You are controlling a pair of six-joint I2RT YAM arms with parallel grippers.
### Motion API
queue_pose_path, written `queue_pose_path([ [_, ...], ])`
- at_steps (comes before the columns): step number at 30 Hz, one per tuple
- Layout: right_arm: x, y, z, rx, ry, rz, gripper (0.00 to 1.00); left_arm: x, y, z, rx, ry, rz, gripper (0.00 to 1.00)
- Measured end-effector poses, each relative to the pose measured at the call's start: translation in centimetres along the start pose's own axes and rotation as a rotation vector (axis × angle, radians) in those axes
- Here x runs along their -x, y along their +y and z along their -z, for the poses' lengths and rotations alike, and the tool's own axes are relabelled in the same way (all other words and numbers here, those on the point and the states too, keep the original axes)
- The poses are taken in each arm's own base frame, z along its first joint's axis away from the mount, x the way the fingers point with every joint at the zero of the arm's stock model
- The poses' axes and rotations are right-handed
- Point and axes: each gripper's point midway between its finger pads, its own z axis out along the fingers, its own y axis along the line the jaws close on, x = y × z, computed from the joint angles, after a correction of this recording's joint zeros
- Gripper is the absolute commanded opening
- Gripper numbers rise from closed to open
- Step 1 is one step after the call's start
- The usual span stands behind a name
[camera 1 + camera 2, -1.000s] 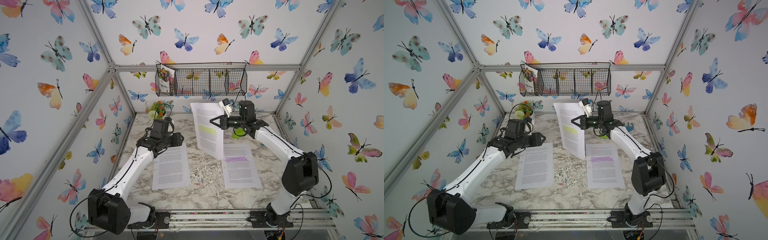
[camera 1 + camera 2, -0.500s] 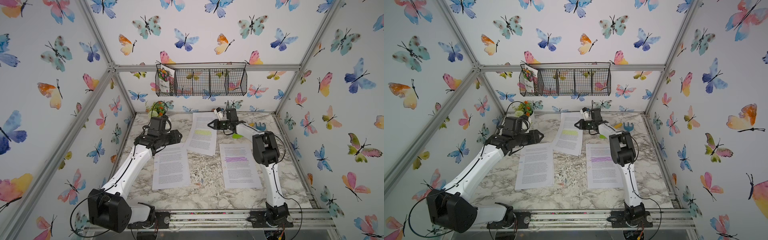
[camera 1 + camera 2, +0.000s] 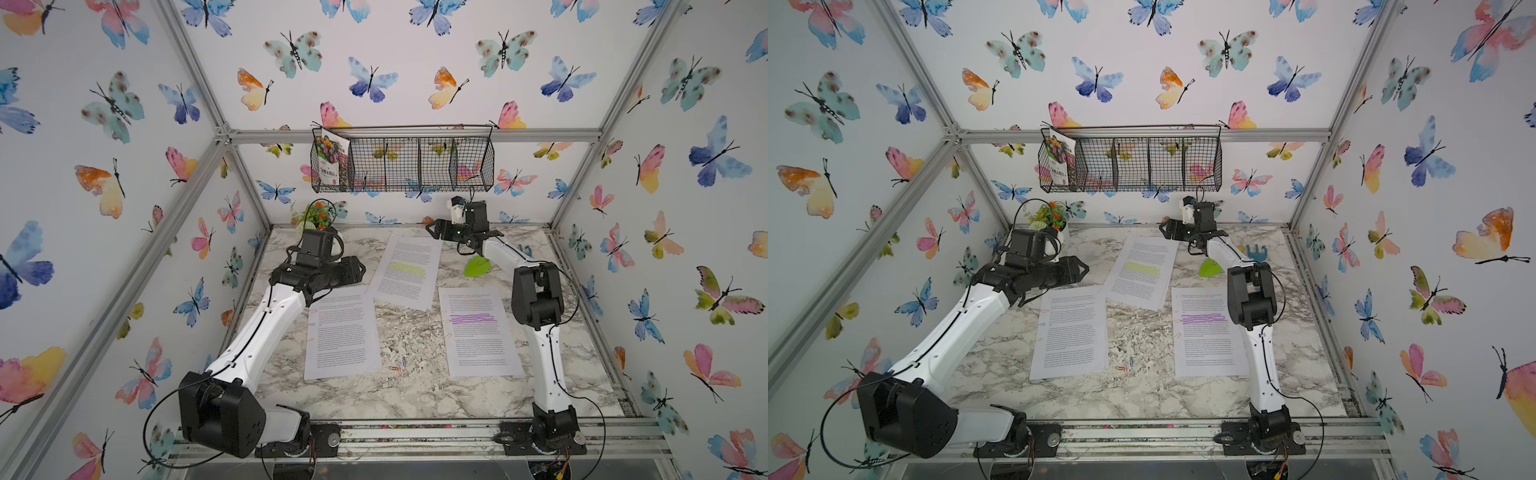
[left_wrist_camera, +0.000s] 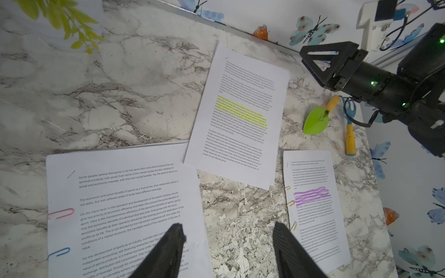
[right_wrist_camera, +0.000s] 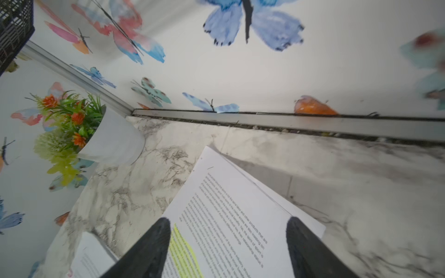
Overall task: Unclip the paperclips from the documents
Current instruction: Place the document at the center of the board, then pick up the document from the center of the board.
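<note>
Reading the table (image 3: pixel 415 399) as a clock face with 12 at the back wall, a flower pot (image 3: pixel 318 216) stands at 11. Just in front of it, at about 10, the left gripper (image 4: pixel 228 240) hangs above the marble near the far end of the plain document (image 3: pixel 340 332). Its 2 fingers (image 4: pixel 168 252) are apart, with nothing between them.

That plain document lies flat at 8. A pink paperclip (image 4: pixel 60 213) and a blue paperclip (image 4: pixel 59 252) are clipped on its left edge. Towards 6, on the bare marble between the plain document and the purple-marked one, lie the loose paperclips (image 3: pixel 394 369), an orange one and a blue one close together.

The yellow-marked document (image 3: pixel 405 270) lies flat at 12, turned a little clockwise. Its near left corner laps over the plain document's far right corner. On the back wall above it hangs a wire basket (image 3: pixel 403 166), with a seed packet (image 3: pixel 330 160) in its leftmost compartment.

At 1 the right gripper (image 5: pixel 228 231) hovers over the far right corner of the yellow-marked document, fingers spread wide and gripping nothing. Beside its arm, at 2, lie a green trowel (image 3: pixel 476 266) and a blue fork (image 3: pixel 1256 252).

The purple-marked document (image 3: pixel 478 330) lies flat at 4, with 3 yellow paperclips (image 4: pixel 290 204) along its left edge.
</note>
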Motion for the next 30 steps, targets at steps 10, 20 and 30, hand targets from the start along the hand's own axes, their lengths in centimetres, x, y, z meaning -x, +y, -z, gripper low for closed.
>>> queue_pose_path([
  [10,-0.5,-5.2,13.0,-0.317,-0.026,-0.005,0.92,0.2,-3.3,-5.5,-0.027,0.062,-0.049,0.79],
  [20,-10.9,-4.6,19.4,-0.412,0.196,-0.071,0.95,-3.5,-12.2,-15.7,-0.171,0.238,-0.229,0.86],
  [30,-19.1,-7.2,22.7,-0.437,0.367,-0.219,0.88,-10.5,-13.6,-23.7,-0.184,0.400,-0.296,0.86],
])
